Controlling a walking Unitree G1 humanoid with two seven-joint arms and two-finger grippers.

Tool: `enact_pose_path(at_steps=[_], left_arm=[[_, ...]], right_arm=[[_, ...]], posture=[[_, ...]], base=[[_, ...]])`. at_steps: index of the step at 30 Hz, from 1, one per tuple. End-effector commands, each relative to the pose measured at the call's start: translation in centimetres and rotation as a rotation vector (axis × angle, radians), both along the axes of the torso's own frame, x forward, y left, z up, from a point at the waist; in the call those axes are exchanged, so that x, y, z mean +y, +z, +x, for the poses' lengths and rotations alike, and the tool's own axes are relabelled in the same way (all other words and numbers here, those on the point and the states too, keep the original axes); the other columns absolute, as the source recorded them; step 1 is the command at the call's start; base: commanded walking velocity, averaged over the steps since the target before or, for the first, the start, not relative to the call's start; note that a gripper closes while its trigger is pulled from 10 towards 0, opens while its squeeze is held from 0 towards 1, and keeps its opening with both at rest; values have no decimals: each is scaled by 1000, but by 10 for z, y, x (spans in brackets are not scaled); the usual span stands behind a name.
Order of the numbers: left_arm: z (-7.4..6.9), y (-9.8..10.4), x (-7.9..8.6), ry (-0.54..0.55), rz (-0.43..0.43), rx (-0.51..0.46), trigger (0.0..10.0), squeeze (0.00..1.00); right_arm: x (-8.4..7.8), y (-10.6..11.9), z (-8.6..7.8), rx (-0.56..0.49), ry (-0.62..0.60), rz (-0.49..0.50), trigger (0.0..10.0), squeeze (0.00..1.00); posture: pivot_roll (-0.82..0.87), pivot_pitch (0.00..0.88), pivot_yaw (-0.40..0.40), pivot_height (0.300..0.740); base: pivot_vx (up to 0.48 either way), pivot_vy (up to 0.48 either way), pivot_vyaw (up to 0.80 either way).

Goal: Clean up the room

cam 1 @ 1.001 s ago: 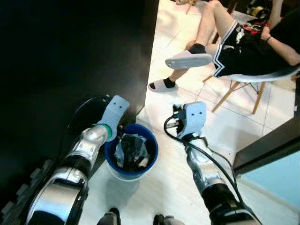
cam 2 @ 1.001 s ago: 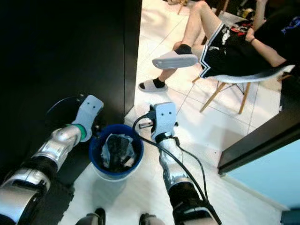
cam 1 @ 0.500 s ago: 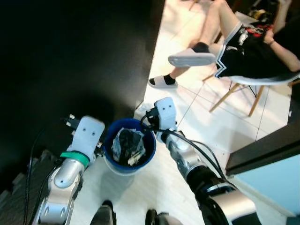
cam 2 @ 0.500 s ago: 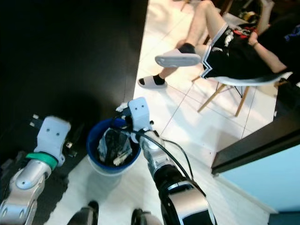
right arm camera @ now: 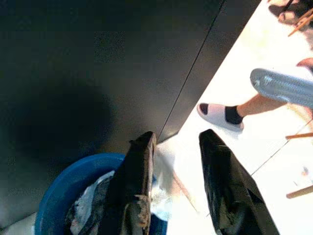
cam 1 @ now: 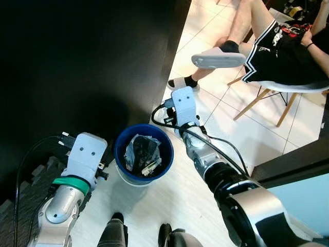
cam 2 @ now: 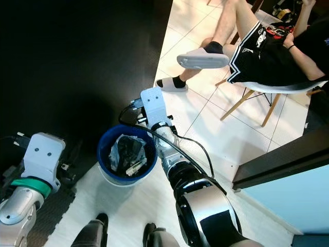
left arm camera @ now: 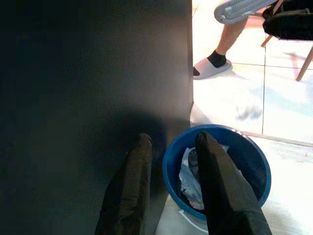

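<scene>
Our left gripper (left arm camera: 168,147) and right gripper (right arm camera: 178,139), both empty with fingers spread, flank a round blue plastic bin (cam 1: 143,159) of rubbish; a careless squeeze could tip it.

Head stereo pair looks steeply down from above, fwd over both arms; floor (cam 1: 169,195) below, robot's feet at bottom edge. Both eyes share the blue bin (cam 1: 144,157), the dark wall (cam 1: 77,62) and a seated person (cam 1: 277,46) on a chair at upper right; right eye shifted slightly sideways.

L wrist cam sits low and close, looking along the left hand (left arm camera: 168,147) fingers at the bin rim (left arm camera: 215,132) and wall (left arm camera: 88,73), sandalled foot (left arm camera: 210,67) beyond.

R wrist cam, also near, looks along the right hand (right arm camera: 176,139) over the bin's edge (right arm camera: 73,186) toward wall and same foot (right arm camera: 220,115).
</scene>
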State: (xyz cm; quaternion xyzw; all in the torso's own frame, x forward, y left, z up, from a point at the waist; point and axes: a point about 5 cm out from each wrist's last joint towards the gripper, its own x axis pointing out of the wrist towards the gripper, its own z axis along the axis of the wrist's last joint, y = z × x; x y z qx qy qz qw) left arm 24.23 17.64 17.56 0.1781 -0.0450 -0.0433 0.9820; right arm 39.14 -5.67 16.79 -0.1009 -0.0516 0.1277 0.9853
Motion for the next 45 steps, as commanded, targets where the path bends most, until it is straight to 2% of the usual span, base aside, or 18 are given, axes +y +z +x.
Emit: enact_pose_path(at_steps=[1,9,11,15,16,17,18,19,21,22,23,24,25,26,29,36,40,45], left_arm=[[-2,-4,-1,0,6,32,10000,0],[6,-5,-10,-26,5,48,10000,0],[6,-5,-10,-26,5,48,10000,0],[11,-11,-14,-44,-3,73,10000,0],[17,-23,-19,-61,-39,121,10000,0],[17,-23,-19,-61,-39,121,10000,0],[21,-33,-23,-72,-68,160,10000,0],[30,-52,-27,-72,-108,235,10000,0],[30,-52,-27,-72,-108,235,10000,0],[36,-69,-30,-75,-87,264,10000,0],[36,-69,-30,-75,-87,264,10000,0],[41,-85,-33,-89,-78,329,10000,0],[41,-85,-33,-89,-78,329,10000,0],[44,-98,-34,-90,-65,381,10000,0],[46,-114,-33,-85,-40,460,10000,0],[38,-130,-22,-67,11,489,10000,0],[37,-131,-23,-82,10,461,10000,0],[44,-133,-20,-37,6,408,10000,0]], right_arm=[[-3,-6,0,38,4,17,10000,0],[-27,-14,-1,30,-59,52,10000,0],[-27,-14,-1,30,-59,52,10000,0],[-40,-21,-5,14,-87,108,10000,0],[-50,-36,-16,-4,-98,155,10000,0],[-50,-36,-16,-4,-98,155,10000,0],[-57,-49,-27,-14,-111,195,10000,0],[-66,-71,-47,-8,-137,232,10000,0],[-66,-71,-47,-8,-137,232,10000,0],[-75,-91,-67,14,-165,239,10000,0],[-75,-91,-67,14,-165,239,10000,0],[-89,-117,-86,97,-217,232,10000,0],[-89,-117,-86,97,-217,232,10000,0],[-101,-135,-101,161,-256,217,10000,0],[-120,-158,-117,248,-324,182,10000,0],[-125,-164,-119,287,-361,163,10000,0],[-119,-163,-117,287,-352,174,10000,0],[-106,-154,-109,257,-309,182,10000,0]], posture=[[355,286,-90,740],[309,249,-73,740],[309,249,-73,740],[271,235,-61,740],[201,198,-39,740],[201,198,-39,740],[201,198,-39,740],[144,163,-26,740],[144,163,-26,740],[115,147,-27,740],[115,147,-27,740],[94,128,-27,740],[94,128,-27,740],[87,114,-20,740],[84,103,-11,740],[72,31,21,740],[81,5,23,740],[88,0,26,740]], base=[[0,0,0],[0,0,0],[0,0,0],[0,0,0],[0,0,0],[0,0,0],[0,0,0],[0,0,0],[0,0,0],[0,0,0],[0,0,0],[0,0,0],[0,0,0],[0,0,0],[0,0,0],[0,0,0],[0,0,0],[0,0,0]])
